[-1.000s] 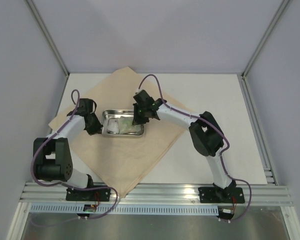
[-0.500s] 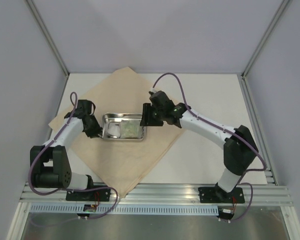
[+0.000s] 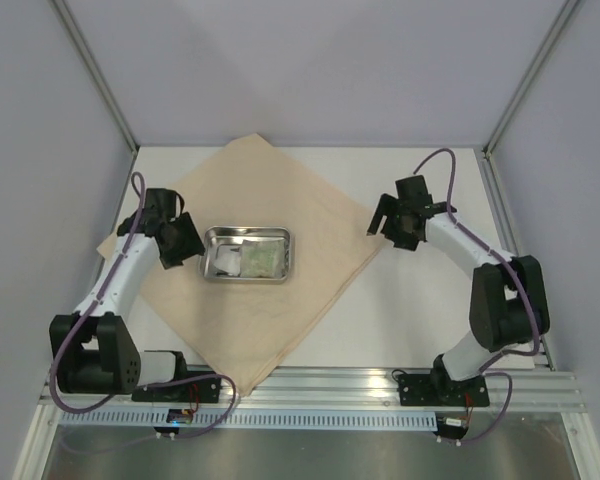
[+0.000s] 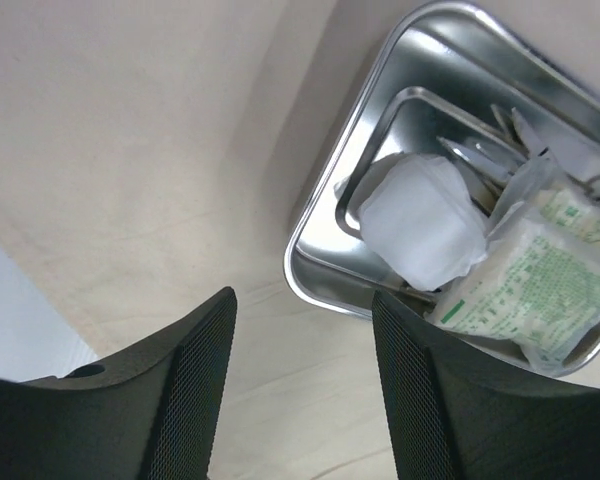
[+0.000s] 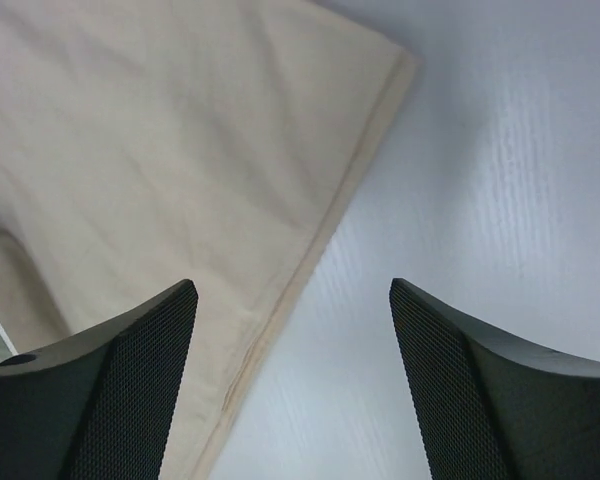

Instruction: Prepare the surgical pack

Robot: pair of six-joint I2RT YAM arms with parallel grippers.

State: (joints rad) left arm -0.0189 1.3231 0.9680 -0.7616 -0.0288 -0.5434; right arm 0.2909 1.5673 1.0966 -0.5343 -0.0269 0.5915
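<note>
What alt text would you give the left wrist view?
A steel tray sits on a tan cloth, holding a white pad, green-printed packets and metal instruments. Two dark fingers stand open in the foreground, holding nothing.

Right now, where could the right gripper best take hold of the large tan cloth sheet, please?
Take the tan cloth sheet by its right corner, coming in from the bare white table side. That corner lies flat and free near the open right gripper, far from the shiny steel tray, and its doubled edge likely gives a lip to pinch.
</note>
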